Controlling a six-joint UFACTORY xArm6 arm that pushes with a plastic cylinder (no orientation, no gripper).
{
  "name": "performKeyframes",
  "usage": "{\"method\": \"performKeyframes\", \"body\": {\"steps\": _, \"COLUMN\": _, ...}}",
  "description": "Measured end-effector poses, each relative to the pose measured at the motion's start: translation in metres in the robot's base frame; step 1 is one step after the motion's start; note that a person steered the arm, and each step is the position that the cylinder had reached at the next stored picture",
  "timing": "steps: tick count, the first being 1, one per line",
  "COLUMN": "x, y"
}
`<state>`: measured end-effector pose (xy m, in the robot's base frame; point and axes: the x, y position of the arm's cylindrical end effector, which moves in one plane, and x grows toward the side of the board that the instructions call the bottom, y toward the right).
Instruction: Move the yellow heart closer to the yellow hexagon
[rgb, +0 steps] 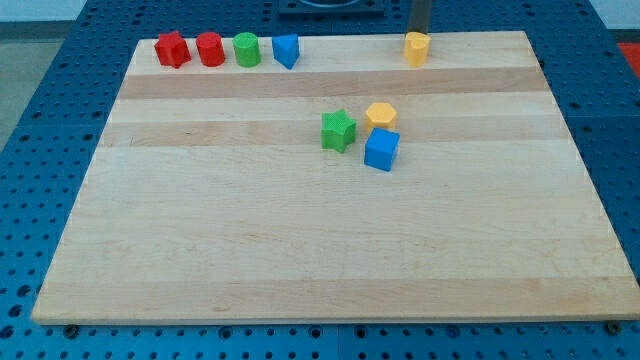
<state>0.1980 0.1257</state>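
Observation:
The yellow heart (416, 48) sits near the board's top edge, right of centre. The yellow hexagon (381, 115) lies near the middle of the board, below and slightly left of the heart. My tip (419, 33) is at the view's top, directly behind the yellow heart and touching or nearly touching its top side; only the rod's lower part shows.
A green star (339, 131) lies left of the hexagon and a blue cube (381, 150) just below it. Along the top left edge stand a red star (172, 49), a red cylinder (210, 49), a green cylinder (247, 49) and a blue block (286, 50). The wooden board (300, 250) lies on a blue pegboard.

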Motion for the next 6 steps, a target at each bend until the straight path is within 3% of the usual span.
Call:
{"method": "performKeyframes", "body": {"steps": 3, "x": 0.021, "y": 0.019}}
{"method": "performKeyframes", "body": {"steps": 6, "x": 0.033, "y": -0.021}}
